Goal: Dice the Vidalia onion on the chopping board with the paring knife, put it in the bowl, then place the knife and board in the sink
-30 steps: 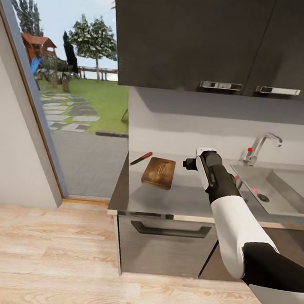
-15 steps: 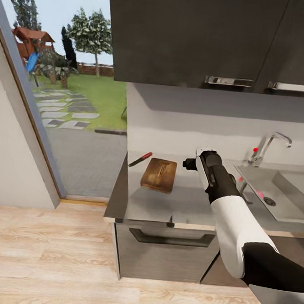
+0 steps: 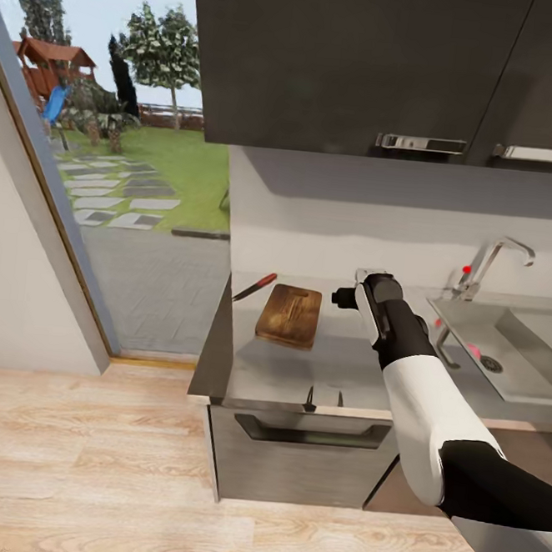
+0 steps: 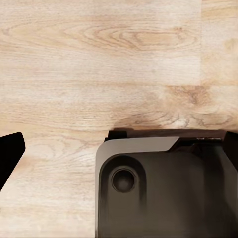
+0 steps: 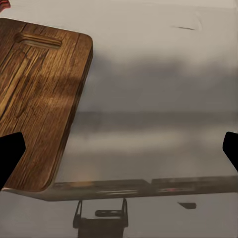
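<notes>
**Quick head count around the sink**

One sink (image 3: 517, 347), off to the right end of the surface (image 3: 335, 361), with one tap (image 3: 488, 268) behind it. One pinkish onion (image 3: 474, 350) inside it. Left of the sink: one chopping board (image 3: 289, 315), and one red-handled paring knife (image 3: 254, 287) further left still. Above the sink, two cabinet handles (image 3: 421, 143). Below and left of it, one drawer (image 3: 306, 459). One robot arm (image 3: 409, 380) over the surface.
</notes>
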Controlling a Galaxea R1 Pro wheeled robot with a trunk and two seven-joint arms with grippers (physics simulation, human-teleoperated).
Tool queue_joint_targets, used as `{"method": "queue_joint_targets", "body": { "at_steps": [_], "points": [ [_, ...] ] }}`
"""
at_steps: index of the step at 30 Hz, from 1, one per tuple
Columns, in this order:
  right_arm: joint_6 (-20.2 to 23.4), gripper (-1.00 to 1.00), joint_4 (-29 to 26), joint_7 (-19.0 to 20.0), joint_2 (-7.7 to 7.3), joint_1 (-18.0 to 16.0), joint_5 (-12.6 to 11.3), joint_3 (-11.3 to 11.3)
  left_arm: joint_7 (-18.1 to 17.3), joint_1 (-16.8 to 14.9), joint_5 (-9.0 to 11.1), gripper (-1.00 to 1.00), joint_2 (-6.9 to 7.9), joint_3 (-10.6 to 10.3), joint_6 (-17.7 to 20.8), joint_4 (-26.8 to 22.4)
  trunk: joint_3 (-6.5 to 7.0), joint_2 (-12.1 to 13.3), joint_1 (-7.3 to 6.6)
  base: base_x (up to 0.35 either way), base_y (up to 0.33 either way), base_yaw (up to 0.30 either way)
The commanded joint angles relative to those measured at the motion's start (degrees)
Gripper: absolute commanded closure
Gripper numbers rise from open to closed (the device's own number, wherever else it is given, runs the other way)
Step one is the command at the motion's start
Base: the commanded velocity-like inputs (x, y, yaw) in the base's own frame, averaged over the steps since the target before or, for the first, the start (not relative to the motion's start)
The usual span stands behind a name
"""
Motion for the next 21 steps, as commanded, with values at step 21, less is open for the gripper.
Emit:
{"method": "queue_joint_targets", "body": {
  "at_steps": [21],
  "points": [
    [0.37,-1.00,-0.09,-0.09,0.14,-0.06,0.20,0.18,0.02,0.00,0.05,-1.00,-0.01,0.04,-0.06,-0.08,1.77,8.38,-4.61,0.000,0.000,0.000]
  ]
}}
